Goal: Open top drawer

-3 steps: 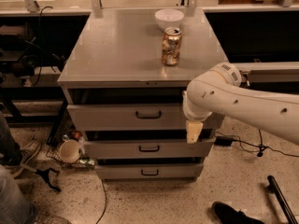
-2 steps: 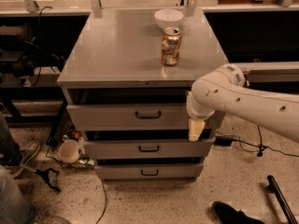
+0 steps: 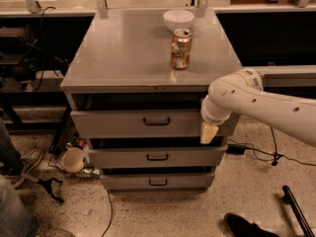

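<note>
The grey metal cabinet [image 3: 123, 58] has three drawers. The top drawer [image 3: 113, 125] is the tallest and widest, with a small dark pull handle [image 3: 156, 121] at its centre and a dark gap above its front. My gripper [image 3: 208, 132] hangs from the white arm [image 3: 266, 102] that comes in from the right. It is in front of the right end of the top drawer's front, well to the right of the handle. The middle drawer [image 3: 157, 157] and bottom drawer [image 3: 158, 182] sit below it.
A drink can [image 3: 180, 49] and a white bowl [image 3: 178, 19] stand on the cabinet top. A cup [image 3: 73, 159] and clutter lie on the floor at the left, with cables [image 3: 266, 152] at the right, a shoe [image 3: 244, 226] at the bottom and a person's leg [image 3: 12, 211] at the lower left.
The arm and gripper have shifted slightly to the right and down along the top drawer's right end. The drawers look unchanged.
</note>
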Robot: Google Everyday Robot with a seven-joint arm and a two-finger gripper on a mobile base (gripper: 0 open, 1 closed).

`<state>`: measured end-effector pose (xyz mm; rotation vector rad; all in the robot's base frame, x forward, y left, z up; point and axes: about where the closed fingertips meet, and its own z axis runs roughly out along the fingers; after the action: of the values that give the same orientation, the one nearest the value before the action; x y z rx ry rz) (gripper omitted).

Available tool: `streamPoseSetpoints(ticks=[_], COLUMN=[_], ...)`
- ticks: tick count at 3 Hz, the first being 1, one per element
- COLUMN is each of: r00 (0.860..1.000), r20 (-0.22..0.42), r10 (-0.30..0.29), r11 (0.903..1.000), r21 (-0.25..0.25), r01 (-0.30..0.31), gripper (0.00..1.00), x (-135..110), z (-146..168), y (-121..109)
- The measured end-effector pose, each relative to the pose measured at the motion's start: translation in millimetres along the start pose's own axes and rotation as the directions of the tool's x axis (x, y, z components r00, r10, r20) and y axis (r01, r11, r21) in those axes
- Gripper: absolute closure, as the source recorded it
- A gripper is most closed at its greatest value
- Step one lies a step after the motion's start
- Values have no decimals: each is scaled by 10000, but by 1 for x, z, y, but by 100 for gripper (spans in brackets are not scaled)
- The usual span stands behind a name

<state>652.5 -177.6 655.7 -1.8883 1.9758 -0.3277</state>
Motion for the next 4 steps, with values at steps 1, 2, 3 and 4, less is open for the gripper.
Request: streamPoseSetpoints(ticks=[1,2,3,4], r00=[9998,9998,9995,9984], r20=[-64,-128,-100,115], r10=[171,121,306,545], r11=[9998,9999,9994,9960], r21=[-37,92,-183,-709], r01=[-171,-120,-308,-536], gripper=[39,62,86,100], x=[7,9,14,16], z=[0,-14,-37,-47], y=[-2,1,27,59])
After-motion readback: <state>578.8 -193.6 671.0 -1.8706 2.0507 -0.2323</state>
